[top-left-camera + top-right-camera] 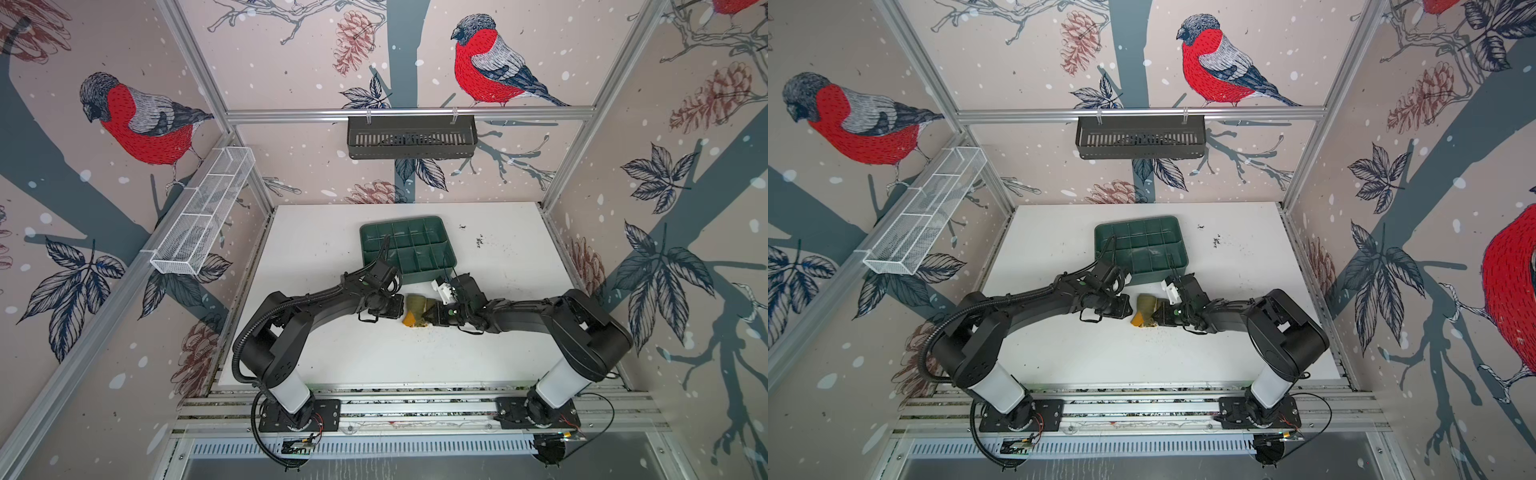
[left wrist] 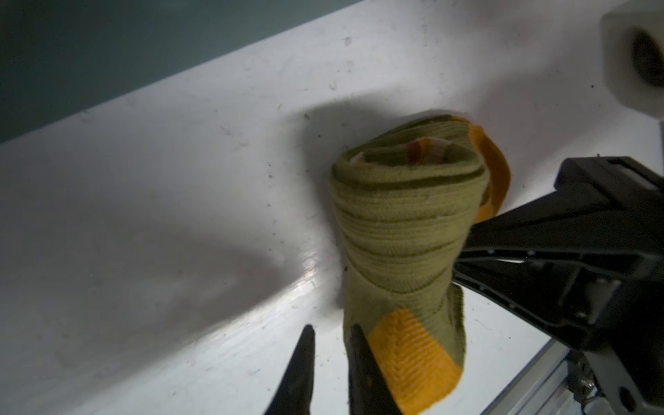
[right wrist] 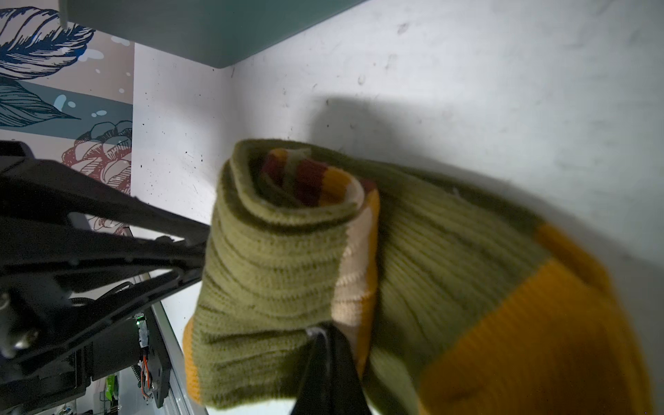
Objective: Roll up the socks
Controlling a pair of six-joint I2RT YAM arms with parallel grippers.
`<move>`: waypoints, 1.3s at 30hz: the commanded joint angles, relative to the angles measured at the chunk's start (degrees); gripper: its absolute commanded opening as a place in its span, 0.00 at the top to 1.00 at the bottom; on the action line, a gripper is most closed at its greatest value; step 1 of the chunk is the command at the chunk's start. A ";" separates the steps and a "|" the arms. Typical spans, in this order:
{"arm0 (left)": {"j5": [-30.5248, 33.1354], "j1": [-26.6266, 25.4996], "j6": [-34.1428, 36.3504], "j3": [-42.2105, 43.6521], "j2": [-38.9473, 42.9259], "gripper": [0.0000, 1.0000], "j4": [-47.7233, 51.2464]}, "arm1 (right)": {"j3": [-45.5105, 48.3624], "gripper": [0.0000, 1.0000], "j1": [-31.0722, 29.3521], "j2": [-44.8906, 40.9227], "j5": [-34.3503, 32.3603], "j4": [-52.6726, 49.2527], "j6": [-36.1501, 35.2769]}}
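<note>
Socks (image 1: 417, 307) here are olive-green knit with mustard-orange heel and toe, wound into a chunky roll with the striped cuff in its core. They sit on the white tabletop (image 1: 374, 357) near the green tray (image 1: 409, 245), between both arms. Pinched onto the outer layer is the right end effector (image 3: 321, 332). Meanwhile the left end effector (image 2: 332, 328) is narrow, its gap empty, one finger touching the heel.

The front half of the table (image 1: 374, 357) is bare, and there the passage is free; the far right part is open too, with only dark specks (image 1: 478, 241) on it. The green tray (image 1: 419, 245) stands just behind the socks (image 1: 415, 309); the left arm (image 1: 316, 305) and the right arm (image 1: 523, 316) close them in from both sides; behind them there is only a narrow gap.
</note>
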State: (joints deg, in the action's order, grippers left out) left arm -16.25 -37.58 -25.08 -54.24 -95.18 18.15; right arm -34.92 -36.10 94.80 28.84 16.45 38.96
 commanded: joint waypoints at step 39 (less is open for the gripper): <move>-5.20 -3.54 0.92 -2.63 -1.04 0.82 -8.20 | -0.81 0.94 1.64 -0.12 -3.67 -6.49 -1.43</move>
State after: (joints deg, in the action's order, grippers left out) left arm -19.59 -40.84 -24.08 -56.51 -96.44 10.72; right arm -36.01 -34.68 94.80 28.42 13.69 38.59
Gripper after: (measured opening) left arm 0.185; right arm 0.056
